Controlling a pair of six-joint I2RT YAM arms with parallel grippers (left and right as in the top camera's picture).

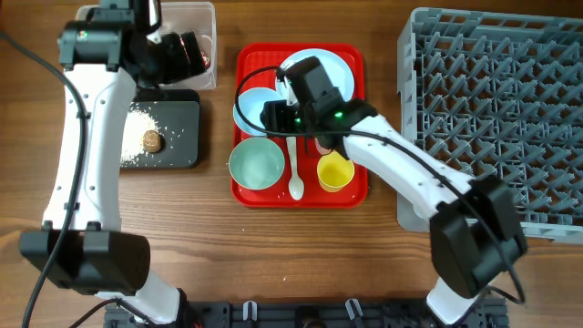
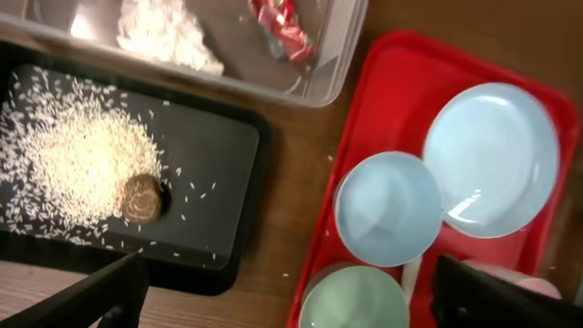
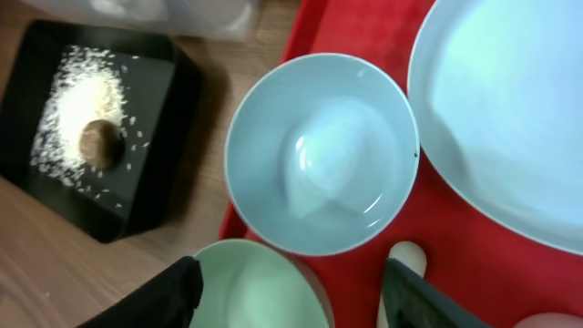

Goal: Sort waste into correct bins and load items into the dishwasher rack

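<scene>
On the red serving tray [image 1: 351, 191] lie a light-blue plate [image 1: 323, 68], a light-blue bowl [image 3: 319, 150], a pale green-blue bowl [image 1: 256, 162], a white spoon [image 1: 295, 178] and a yellow cup [image 1: 334, 171]. The pink cup [image 1: 323, 145] is mostly hidden by my right arm. My right gripper [image 3: 291, 296] is open and empty above the two bowls. My left gripper [image 2: 291, 301] is open and empty, high near the clear tub [image 1: 205, 18], which holds a white tissue [image 2: 168, 32] and a red wrapper [image 2: 282, 27]. The black tray [image 1: 178, 118] holds rice [image 2: 73, 164] and a brown piece [image 1: 152, 140].
The grey dishwasher rack [image 1: 496, 118] stands at the right, close to the red tray's right edge. A few loose rice grains lie on the wood beside the black tray. Bare wooden table runs along the front.
</scene>
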